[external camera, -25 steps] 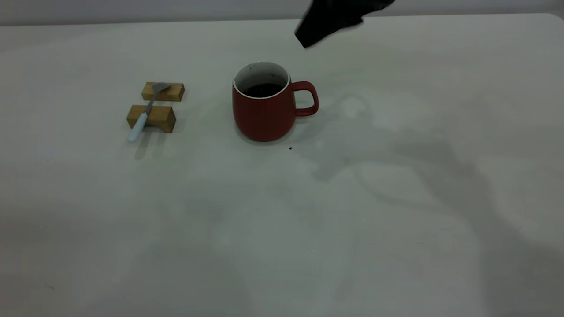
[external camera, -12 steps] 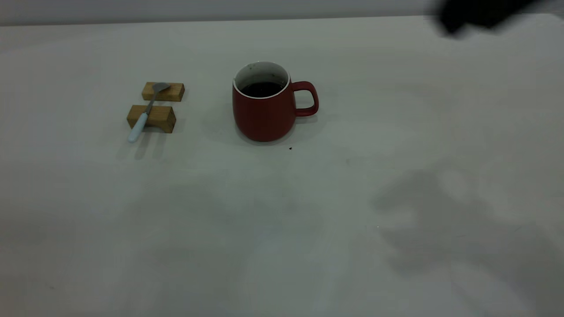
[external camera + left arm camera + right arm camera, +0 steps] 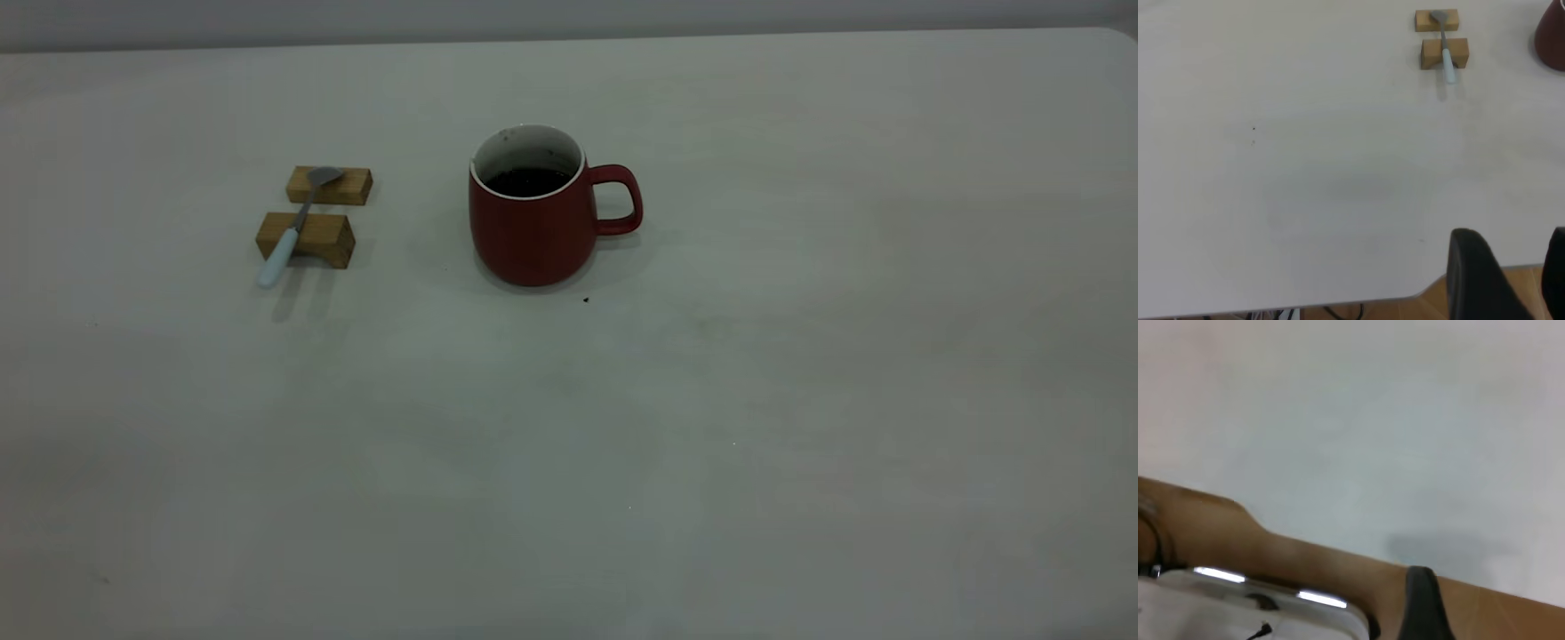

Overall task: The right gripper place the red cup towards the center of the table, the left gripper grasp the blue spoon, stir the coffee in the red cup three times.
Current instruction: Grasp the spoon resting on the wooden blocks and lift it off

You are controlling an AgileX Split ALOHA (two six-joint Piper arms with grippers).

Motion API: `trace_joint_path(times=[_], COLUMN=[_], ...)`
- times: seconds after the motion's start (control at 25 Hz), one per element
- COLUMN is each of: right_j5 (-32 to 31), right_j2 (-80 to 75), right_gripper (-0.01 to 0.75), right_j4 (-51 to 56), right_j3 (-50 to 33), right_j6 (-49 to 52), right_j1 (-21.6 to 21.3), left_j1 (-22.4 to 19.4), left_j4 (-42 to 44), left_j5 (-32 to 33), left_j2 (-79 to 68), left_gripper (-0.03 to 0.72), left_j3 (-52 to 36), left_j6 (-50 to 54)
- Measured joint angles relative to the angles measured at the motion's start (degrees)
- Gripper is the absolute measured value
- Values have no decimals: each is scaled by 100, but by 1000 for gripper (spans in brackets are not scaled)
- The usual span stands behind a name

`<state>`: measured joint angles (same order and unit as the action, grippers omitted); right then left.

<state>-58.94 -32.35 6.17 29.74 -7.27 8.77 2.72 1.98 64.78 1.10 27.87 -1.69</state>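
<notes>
Dark red rounded cup (image 3: 532, 222) with black coffee (image 3: 530, 181) sits mid-table (image 3: 800, 400). At its 9 o'clock, pale-blue-handled metal spoon (image 3: 293, 227) bridges two tan wooden blocks (image 3: 307, 237) — raised for grasping. Left gripper (image 3: 1505, 280) spread, well apart, over the table edge; right gripper's state — wide open.

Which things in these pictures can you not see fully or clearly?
- Red cup: in the left wrist view the picture's edge cuts it, so only a sliver shows.
- Coffee: its depth is hidden by the cup wall.
- Left gripper: cut by the edge in the left wrist view.
- Right gripper: only one finger shows.
</notes>
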Motion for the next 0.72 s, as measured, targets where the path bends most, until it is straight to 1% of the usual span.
trace_joint_path(times=[0.2, 0.4, 0.64, 0.72], right_j5=[-134, -460, -516, -527], right_j2=[723, 1447, 2396, 2630], right_gripper=[570, 570, 570, 570], right_j4=[-6, -115, -151, -156], right_j3=[-121, -288, -290, -290], right_j6=[38, 57, 92, 149], right_j1=[-58, -376, -441, -524], left_j1=[0, 0, 0, 0], left_j4=[0, 0, 0, 0], left_j5=[0, 0, 0, 0], left_j2=[0, 0, 0, 0], left_gripper=[320, 320, 320, 320], left_j3=[0, 0, 0, 0], left_j6=[0, 0, 0, 0])
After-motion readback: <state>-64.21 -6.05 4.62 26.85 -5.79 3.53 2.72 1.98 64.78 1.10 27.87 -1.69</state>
